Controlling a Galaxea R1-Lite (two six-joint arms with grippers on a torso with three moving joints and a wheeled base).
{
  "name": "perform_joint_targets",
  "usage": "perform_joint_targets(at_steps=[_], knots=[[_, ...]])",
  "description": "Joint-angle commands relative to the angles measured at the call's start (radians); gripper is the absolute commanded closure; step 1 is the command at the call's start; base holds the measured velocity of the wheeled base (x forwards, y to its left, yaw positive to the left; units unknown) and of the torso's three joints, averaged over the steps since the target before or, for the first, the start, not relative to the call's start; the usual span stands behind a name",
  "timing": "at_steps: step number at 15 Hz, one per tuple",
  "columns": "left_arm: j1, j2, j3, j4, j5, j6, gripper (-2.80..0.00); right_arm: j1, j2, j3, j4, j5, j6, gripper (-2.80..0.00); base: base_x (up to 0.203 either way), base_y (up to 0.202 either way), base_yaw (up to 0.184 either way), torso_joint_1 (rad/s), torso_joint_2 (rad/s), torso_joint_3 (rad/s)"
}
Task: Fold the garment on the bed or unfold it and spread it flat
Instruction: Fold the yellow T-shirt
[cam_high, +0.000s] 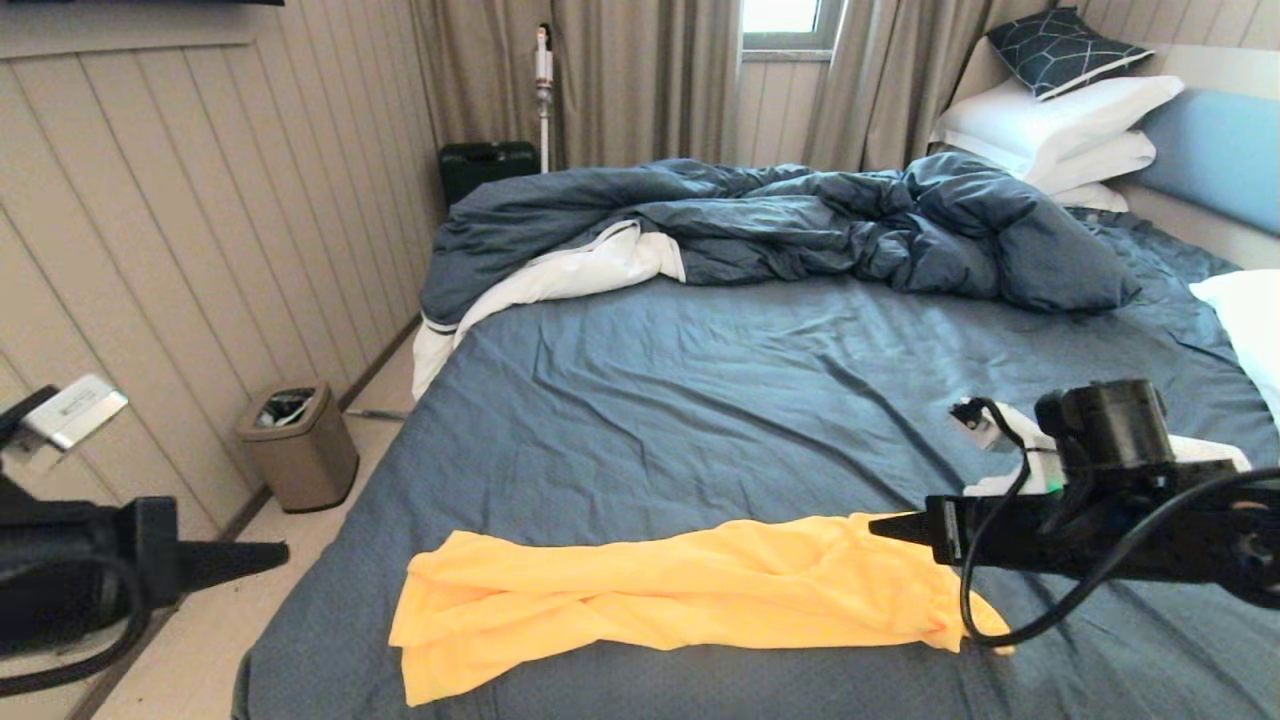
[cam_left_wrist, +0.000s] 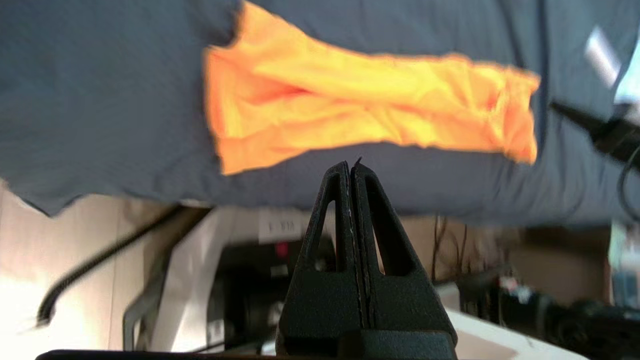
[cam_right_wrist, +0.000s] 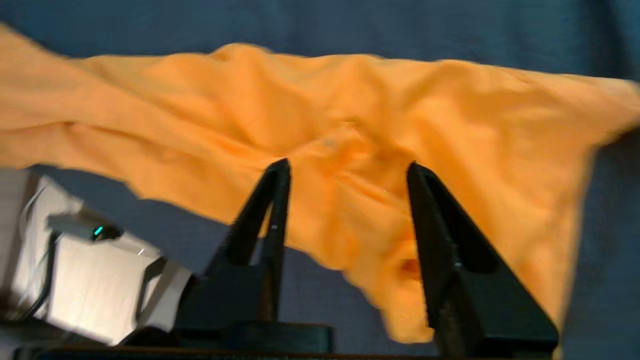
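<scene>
Panelled wall (cam_high: 150, 200), beige curtains (cam_high: 620, 80), bin (cam_high: 298, 445).

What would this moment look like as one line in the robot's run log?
garment: bunched strip, near edge of bed | right gripper: open, over its right end | left gripper: shut, off the bed's left side | fold: not started

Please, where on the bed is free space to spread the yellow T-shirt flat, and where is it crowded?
Bare sheet lies between the yellow T-shirt at the near edge and the rumpled duvet farther back. It is crowded along the duvet and at the pillows by the headboard. The right gripper, open, is at the shirt's right end; the left gripper, shut, hangs off the bed.
</scene>
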Motion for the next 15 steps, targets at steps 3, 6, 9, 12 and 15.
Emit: perform_joint_targets(at_steps=[3, 6, 9, 12, 15], knots=[[-0.217, 0.294, -0.202, 0.027, 0.031, 0.002, 0.0, 0.158, 0.044, -0.208, 0.205, -0.002, 0.086, 0.0, 0.0, 0.0, 0.0, 0.0, 0.0, 0.0], [-0.335, 0.467, -0.312, -0.015, 0.07, 0.005, 0.0, 0.241, 0.128, -0.339, 0.353, -0.005, 0.119, 0.0, 0.0, 0.0, 0.0, 0.0, 0.0, 0.0], [-0.394, 0.614, -0.417, -0.069, 0.087, 0.006, 0.0, 0.282, 0.234, -0.4, 0.388, -0.025, 0.123, 0.0, 0.0, 0.0, 0.0, 0.0, 0.0, 0.0], [-0.438, 0.791, -0.559, -0.08, 0.112, 0.003, 0.0, 0.291, 0.286, -0.423, 0.388, -0.087, 0.127, 0.0, 0.0, 0.0, 0.0, 0.0, 0.0, 0.0], [-0.499, 0.948, -0.677, -0.083, 0.161, 0.0, 0.0, 0.271, 0.276, -0.421, 0.383, -0.087, 0.145, 0.0, 0.0, 0.0, 0.0, 0.0, 0.0, 0.0]])
